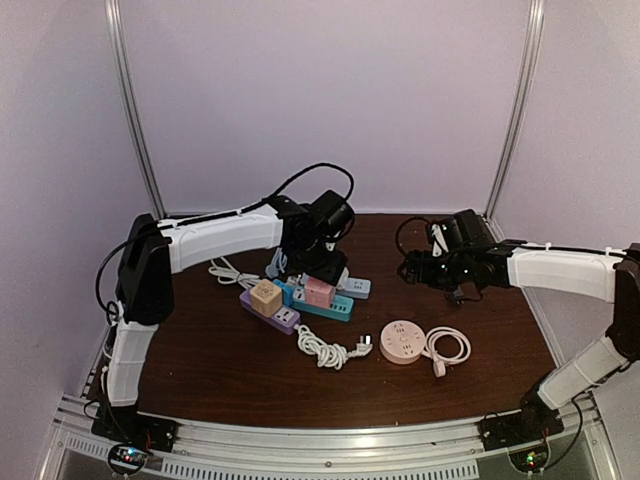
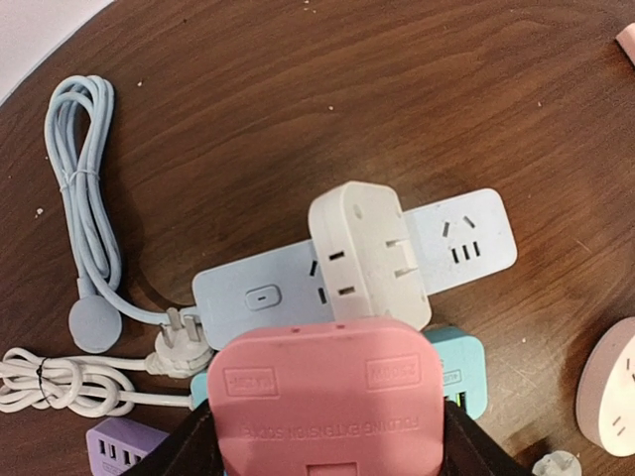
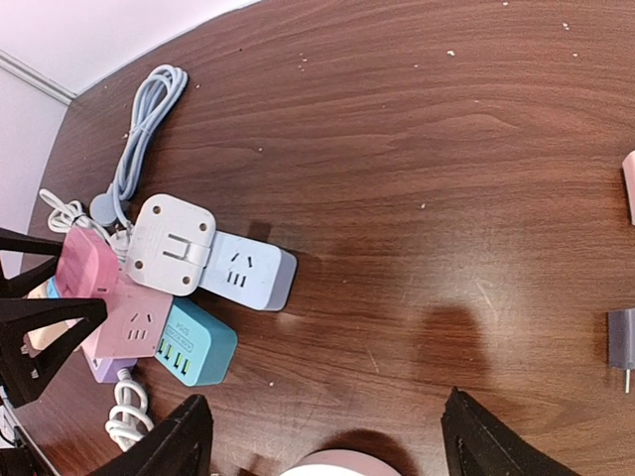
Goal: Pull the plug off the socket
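Note:
A pink plug block (image 2: 327, 397) fills the bottom of the left wrist view, its lettered underside facing the camera. My left gripper (image 2: 327, 441) is shut on it, one black finger against each side. In the right wrist view the same pink plug (image 3: 84, 263) sits between those black fingers, right at the teal power strip (image 3: 198, 347). I cannot tell whether plug and socket have separated. From above, the left gripper (image 1: 318, 266) hangs over the pink plug (image 1: 318, 292). My right gripper (image 1: 412, 268) is open and holds nothing.
A white adapter (image 2: 367, 253) is plugged into a pale blue strip (image 2: 258, 297) behind the pink plug. A purple strip (image 1: 272, 313) carries a tan cube (image 1: 265, 296). A round pink socket (image 1: 402, 342) and coiled white cables (image 1: 325, 350) lie nearer the front.

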Action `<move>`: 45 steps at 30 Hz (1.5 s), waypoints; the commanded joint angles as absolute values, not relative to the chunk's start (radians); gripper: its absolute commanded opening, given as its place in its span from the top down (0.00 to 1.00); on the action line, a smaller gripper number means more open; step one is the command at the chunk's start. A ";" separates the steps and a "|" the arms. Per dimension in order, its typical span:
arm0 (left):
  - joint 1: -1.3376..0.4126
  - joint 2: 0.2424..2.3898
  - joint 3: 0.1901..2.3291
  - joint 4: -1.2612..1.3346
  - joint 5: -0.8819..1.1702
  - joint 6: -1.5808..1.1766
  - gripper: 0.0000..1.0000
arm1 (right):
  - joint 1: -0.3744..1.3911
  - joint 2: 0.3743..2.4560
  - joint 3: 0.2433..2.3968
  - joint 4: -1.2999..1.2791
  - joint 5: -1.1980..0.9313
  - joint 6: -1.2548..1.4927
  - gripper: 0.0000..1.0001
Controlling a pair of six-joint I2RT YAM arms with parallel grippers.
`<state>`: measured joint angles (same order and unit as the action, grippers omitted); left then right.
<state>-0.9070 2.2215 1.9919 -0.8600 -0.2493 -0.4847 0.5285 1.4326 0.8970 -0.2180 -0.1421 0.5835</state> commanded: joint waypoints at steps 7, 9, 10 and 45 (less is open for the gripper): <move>-0.914 2.132 1.942 -0.774 -0.267 -0.492 0.57 | 0.609 1.505 0.919 -0.112 -0.178 0.625 0.20; -0.916 2.100 1.899 -0.733 -0.265 -0.489 0.58 | 0.615 1.533 0.922 -0.068 -0.217 0.643 0.20; -0.918 2.080 1.877 -0.709 -0.266 -0.489 0.58 | 0.619 1.548 0.927 -0.050 -0.234 0.651 0.20; -0.931 1.834 1.515 -0.392 -0.197 -0.527 0.68 | 0.775 1.889 1.044 0.093 -0.215 0.792 0.36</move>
<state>-0.9234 1.9293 1.5402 -0.5167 -0.2302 -0.5068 0.7555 1.8629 1.0046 0.0814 -0.3019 0.7597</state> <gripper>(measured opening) 0.687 0.641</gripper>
